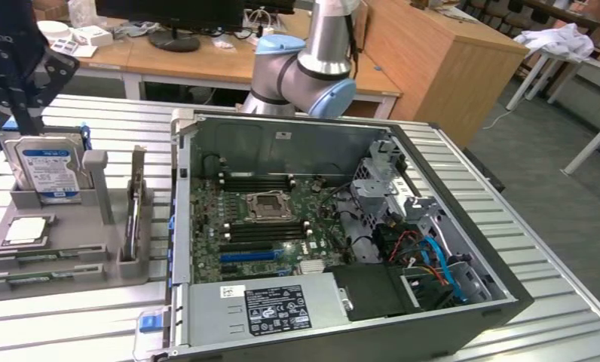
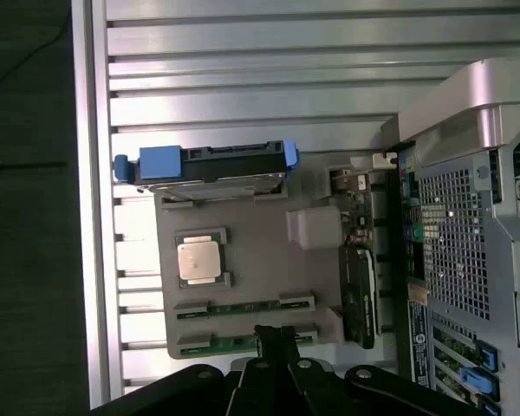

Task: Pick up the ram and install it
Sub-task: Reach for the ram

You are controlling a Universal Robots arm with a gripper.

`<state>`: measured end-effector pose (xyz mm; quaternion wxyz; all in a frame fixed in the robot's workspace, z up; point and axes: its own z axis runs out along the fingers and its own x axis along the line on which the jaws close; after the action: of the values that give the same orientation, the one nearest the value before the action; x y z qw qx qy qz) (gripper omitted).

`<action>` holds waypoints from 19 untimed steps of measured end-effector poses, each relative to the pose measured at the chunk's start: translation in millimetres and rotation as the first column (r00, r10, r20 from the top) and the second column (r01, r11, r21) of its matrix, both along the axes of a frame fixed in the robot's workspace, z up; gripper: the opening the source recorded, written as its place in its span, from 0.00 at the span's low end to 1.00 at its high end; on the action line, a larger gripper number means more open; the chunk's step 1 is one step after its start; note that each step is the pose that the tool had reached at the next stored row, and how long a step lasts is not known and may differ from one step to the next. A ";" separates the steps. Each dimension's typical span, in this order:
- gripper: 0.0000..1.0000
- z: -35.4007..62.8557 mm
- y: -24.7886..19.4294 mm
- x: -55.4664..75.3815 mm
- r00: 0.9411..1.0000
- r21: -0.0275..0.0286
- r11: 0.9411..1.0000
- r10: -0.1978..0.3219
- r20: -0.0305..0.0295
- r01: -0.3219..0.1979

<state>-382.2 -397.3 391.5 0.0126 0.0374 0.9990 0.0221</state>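
Wrist view: tool point(image 2: 276, 336) pressed together, pinching nothing, near the ram point(image 2: 218, 344).
ram: flat in the grey holder point(image 2: 260, 260) by the worktop point(image 2: 243, 87) edge, beside the case point(image 2: 468, 217).
drive point(image 2: 212, 165): upright in the holder.

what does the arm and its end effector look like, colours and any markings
The arm is a round silver-grey tube with bulky grey joints and a light blue cap. The end effector is black, with a wide rounded body and narrow fingers. In the exterior view its housing carries white lettering.
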 end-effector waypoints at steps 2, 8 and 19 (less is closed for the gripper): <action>0.11 0.0 0.0 -4.6 1.000 0.000 1.000 0.000 0.000 0.000; 0.11 0.0 0.0 -14.4 1.000 0.000 1.000 0.000 0.000 0.000; 0.11 0.0 -0.1 -14.5 1.000 0.000 1.000 0.000 0.000 0.000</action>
<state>-396.7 -397.4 391.4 0.0126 0.0374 0.9990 0.0221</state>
